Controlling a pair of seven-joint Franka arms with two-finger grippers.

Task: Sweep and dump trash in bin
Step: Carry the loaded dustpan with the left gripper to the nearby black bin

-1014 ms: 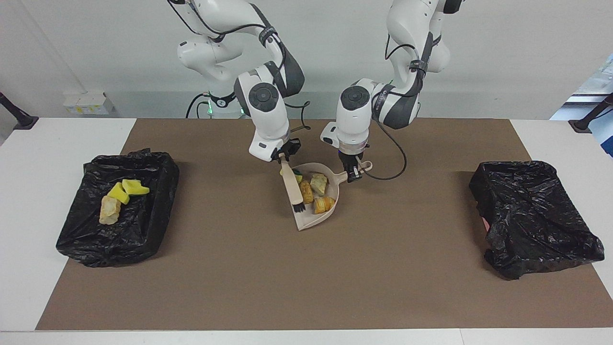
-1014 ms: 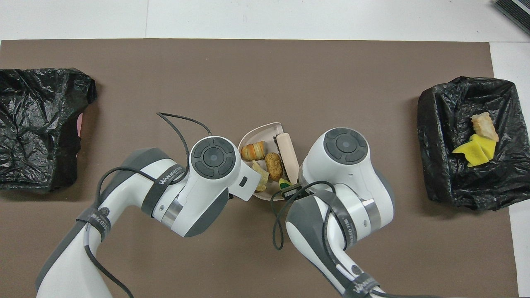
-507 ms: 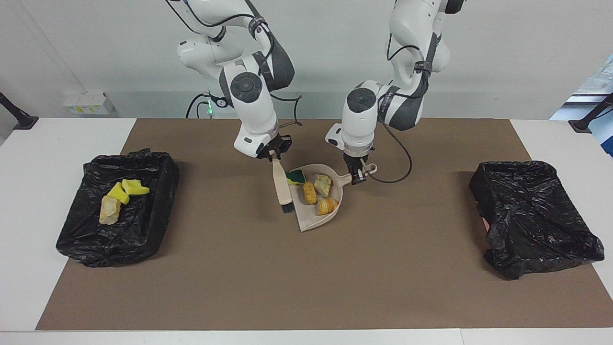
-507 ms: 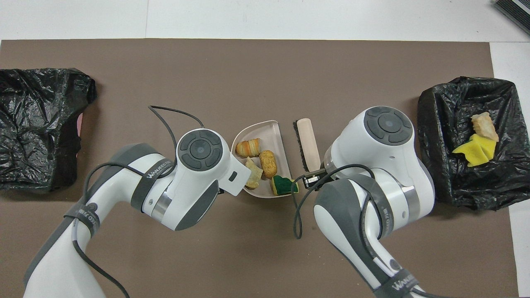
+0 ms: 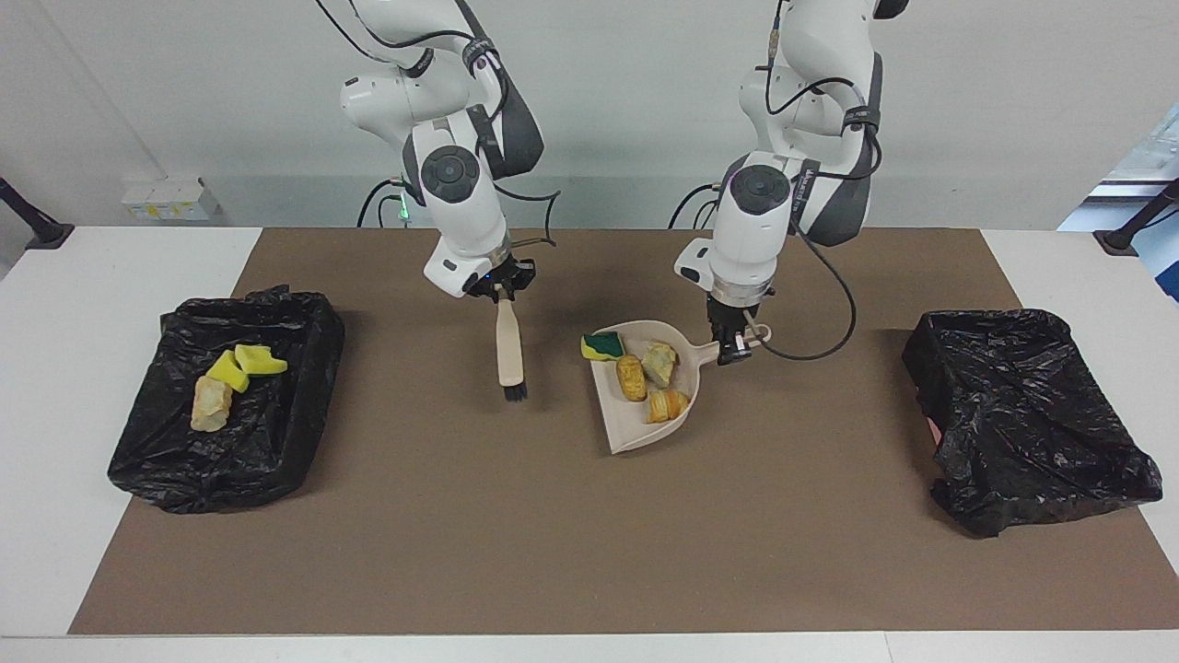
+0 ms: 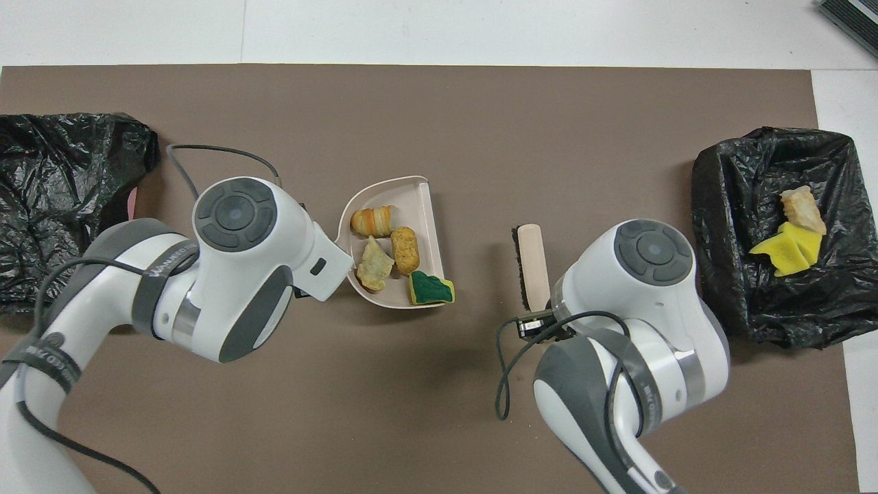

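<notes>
The beige dustpan [image 5: 634, 429] [image 6: 420, 218] hangs over the middle of the brown mat. It carries several scraps of trash: a green-and-yellow sponge [image 5: 601, 346] [image 6: 430, 288], a brown lump [image 5: 631, 378] [image 6: 405, 250], a pale chunk [image 5: 659, 362] [image 6: 374, 263] and an orange roll [image 5: 668, 403] [image 6: 371, 220]. My left gripper [image 5: 737, 348] is shut on the dustpan's handle. My right gripper [image 5: 500, 289] is shut on the handle of the brush [image 5: 508, 354] [image 6: 531, 263], which hangs bristles down beside the pan. The bin [image 5: 304, 387] [image 6: 713, 226] at the right arm's end holds yellow sponge bits [image 5: 246, 365] [image 6: 787, 250] and a pale chunk [image 5: 211, 405] [image 6: 802, 209].
A second bin [image 5: 1022, 414] [image 6: 62, 206] lined with crumpled black plastic stands at the left arm's end of the table. The brown mat [image 5: 553, 534] covers most of the white table. A cable loops off each wrist.
The brush has come out of the dustpan and moved toward the right arm's end. The left arm has carried the loaded dustpan toward the left arm's end. The left arm has risen.
</notes>
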